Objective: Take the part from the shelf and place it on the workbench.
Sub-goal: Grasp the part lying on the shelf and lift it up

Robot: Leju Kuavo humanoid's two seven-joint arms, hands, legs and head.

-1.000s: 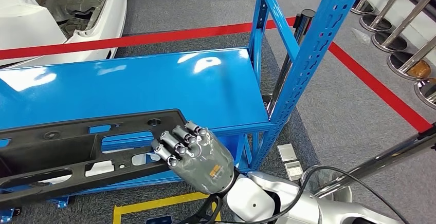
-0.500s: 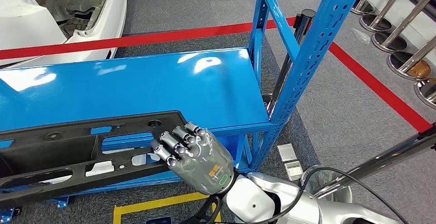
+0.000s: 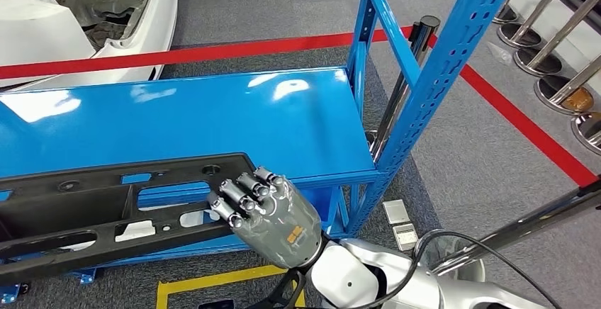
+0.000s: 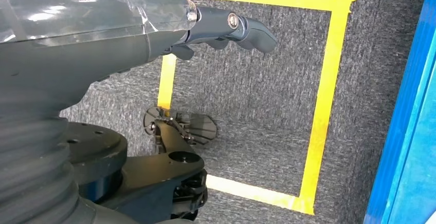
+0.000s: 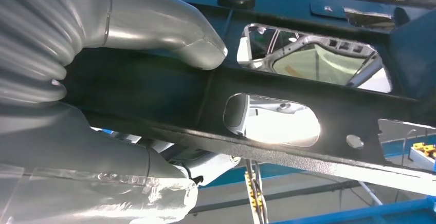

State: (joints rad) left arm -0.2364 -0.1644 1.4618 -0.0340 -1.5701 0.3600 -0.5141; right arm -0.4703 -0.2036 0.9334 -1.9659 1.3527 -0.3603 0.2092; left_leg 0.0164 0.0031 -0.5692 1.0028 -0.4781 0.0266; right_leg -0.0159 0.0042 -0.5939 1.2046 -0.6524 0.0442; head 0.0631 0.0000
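At the far left hangs the left hand (image 4: 226, 26), seen from its wrist camera above grey carpet marked with a yellow tape square (image 4: 319, 111). Its dark fingers are extended and apart with nothing in them, so it is released and plays no part for now.

Next comes the long black plastic moulded part with cut-out openings (image 3: 106, 210), held in the air over the front edge of the glossy blue steel shelf (image 3: 212, 118) and reaching away to the left of the right hand (image 3: 266, 213).

The right hand grasps the part's right end: in the wrist view the thick silver thumb (image 5: 169, 34) presses one face of a black rib while the fingers curl under the other, and in the head view the knuckles sit over the near rail.

Beyond that hand, to the right, rises the blue perforated upright post of the shelf (image 3: 432, 89), quite near.

The step appears to be holding the part. Since the hold is at one end only, the long free end will likely sag or swing; the hand should raise it slowly, keep it level, and draw it back without brushing the upright.
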